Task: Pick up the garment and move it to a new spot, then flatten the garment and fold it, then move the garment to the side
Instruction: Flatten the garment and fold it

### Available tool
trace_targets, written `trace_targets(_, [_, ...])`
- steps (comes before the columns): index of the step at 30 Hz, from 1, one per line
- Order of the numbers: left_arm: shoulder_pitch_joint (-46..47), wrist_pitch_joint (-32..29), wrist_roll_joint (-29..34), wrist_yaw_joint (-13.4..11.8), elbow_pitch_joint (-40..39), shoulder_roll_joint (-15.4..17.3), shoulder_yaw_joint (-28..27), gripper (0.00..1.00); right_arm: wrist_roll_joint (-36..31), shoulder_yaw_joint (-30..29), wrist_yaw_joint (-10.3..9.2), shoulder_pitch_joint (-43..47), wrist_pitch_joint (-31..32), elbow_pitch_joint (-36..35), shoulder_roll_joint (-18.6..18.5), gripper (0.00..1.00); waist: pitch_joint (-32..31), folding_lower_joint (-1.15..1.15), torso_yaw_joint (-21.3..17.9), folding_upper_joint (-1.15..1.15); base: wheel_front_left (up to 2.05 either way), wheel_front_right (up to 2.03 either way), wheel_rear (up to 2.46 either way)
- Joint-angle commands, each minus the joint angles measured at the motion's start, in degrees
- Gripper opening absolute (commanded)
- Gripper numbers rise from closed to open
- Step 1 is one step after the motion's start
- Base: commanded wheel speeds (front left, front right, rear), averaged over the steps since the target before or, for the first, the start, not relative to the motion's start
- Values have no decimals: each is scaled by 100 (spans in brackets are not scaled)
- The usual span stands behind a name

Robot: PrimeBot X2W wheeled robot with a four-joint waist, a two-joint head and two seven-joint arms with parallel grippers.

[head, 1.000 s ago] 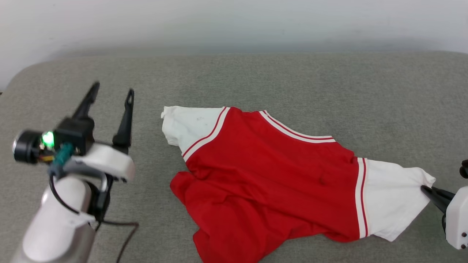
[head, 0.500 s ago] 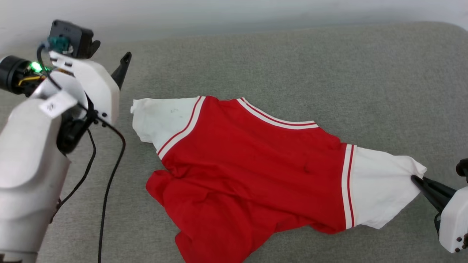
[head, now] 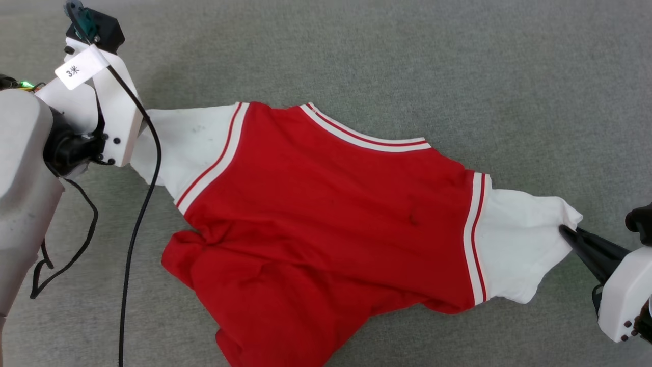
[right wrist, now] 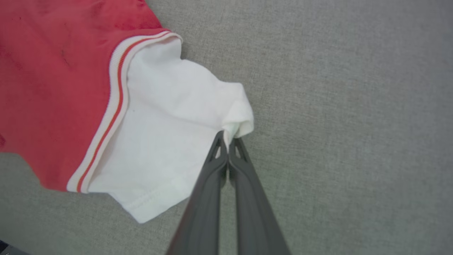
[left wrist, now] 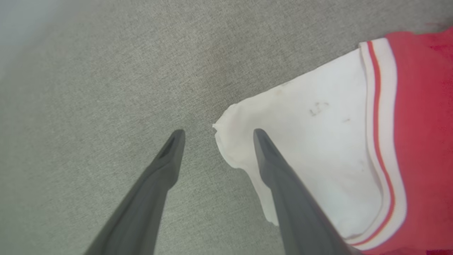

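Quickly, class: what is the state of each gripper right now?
Left gripper: open, either side of a white sleeve corner of the garment, gripping nothing.
Right gripper: shut on the garment's other white sleeve.

The garment (head: pixel 326 214) runs off the head view's bottom edge, hem unseen; the left arm's white wrist housing (head: pixel 119 127) covers the tip of the garment's white sleeve (head: pixel 188 148); a small dark mark (head: pixel 412 220) on its red body is too small to read

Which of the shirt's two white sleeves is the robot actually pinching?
The right sleeve, on the robot's right: the right gripper is shut on its cuff. The left sleeve lies loose by the open left gripper.
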State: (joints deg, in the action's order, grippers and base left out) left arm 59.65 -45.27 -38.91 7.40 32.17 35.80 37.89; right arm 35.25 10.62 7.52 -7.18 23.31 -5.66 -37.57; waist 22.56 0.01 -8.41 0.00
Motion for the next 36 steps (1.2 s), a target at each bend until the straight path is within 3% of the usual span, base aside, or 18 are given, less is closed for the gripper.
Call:
trace_targets(1, [72, -59, -79, 1, 86, 32, 72, 100, -34, -13, -7, -98, 5, -37, 52, 0, 165, -1, -89, 0, 0, 0, 0])
trace_targets(11, [-72, -384, -625, 2, 453, 76, 894, 100, -35, 118, -7, -363, -47, 22, 42, 0, 416, -1, -127, 0, 0, 0, 0])
trace_targets(12, [-81, -358, -666, 3, 442, 97, 966, 12, -26, 132, -7, -388, -65, 36, 26, 0, 421, -1, -121, 0, 0, 0, 0])
trace_targets(13, [-77, -315, -701, 3, 432, 112, 1029, 0, -19, 145, -7, -415, -75, 54, 17, 0, 418, -1, -113, 0, 0, 0, 0])
trace_targets(21, [255, 689, -733, 2, 364, 190, 1257, 0, -59, 200, -7, -650, -244, 215, -129, 0, 57, -1, 3, 0, 0, 0, 0])
trace_targets(31, [467, 2905, -415, 1, -250, 431, 1425, 0, 35, 6, -8, -812, -436, 237, -354, 0, -923, -1, 383, 0, 0, 0, 0])
trace_targets(36, [546, 3489, -139, -117, -652, 550, 1369, 0, -60, -266, -8, -834, -509, 137, -464, 0, -1332, -1, 615, 0, 0, 0, 0])
